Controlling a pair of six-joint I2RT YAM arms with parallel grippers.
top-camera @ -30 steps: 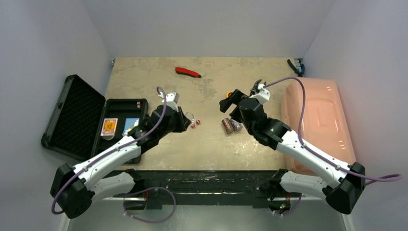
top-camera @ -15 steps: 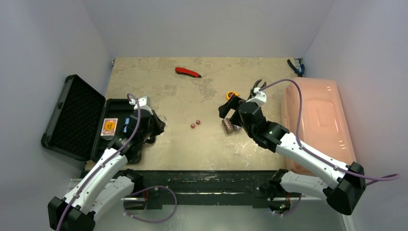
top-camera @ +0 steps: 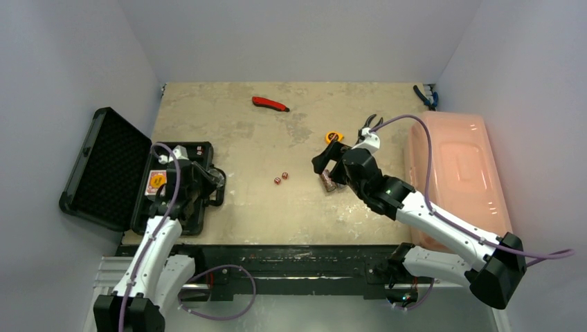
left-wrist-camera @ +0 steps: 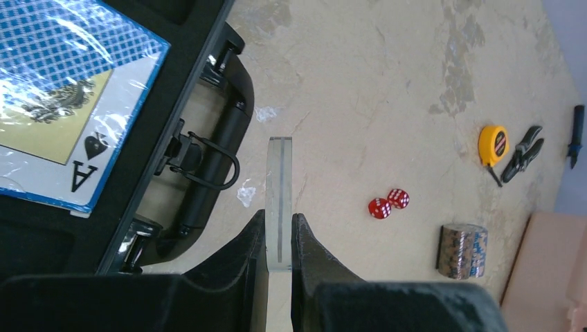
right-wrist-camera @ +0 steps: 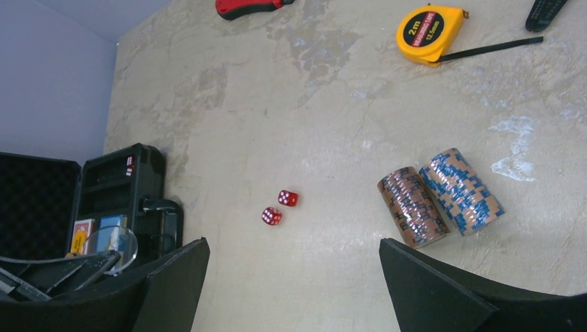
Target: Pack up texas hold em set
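The black case (top-camera: pixel 97 159) lies open at the table's left, with a red card deck (top-camera: pixel 158 181) and a blue card deck (left-wrist-camera: pixel 62 97) in its base. My left gripper (left-wrist-camera: pixel 279 216) is shut on a clear round disc (left-wrist-camera: pixel 280 180) seen edge-on, held just right of the case handle (left-wrist-camera: pixel 221 145). Two striped chip rolls (right-wrist-camera: pixel 414 206) (right-wrist-camera: pixel 465 191) lie side by side on the table. My right gripper (right-wrist-camera: pixel 294 245) hangs open over bare table beside them, the near roll close to its right finger. Two red dice (right-wrist-camera: pixel 279 207) lie between the arms.
A yellow tape measure (right-wrist-camera: pixel 429 33) sits behind the chip rolls. A red-handled tool (top-camera: pixel 270 104) lies at the back centre, pliers (top-camera: pixel 423 95) at the back right. A pink plastic bin (top-camera: pixel 457 173) fills the right side.
My left arm has swung left from the table's middle to the case, carrying the disc. My right gripper has come down slightly, nearer the chip rolls, staying open.
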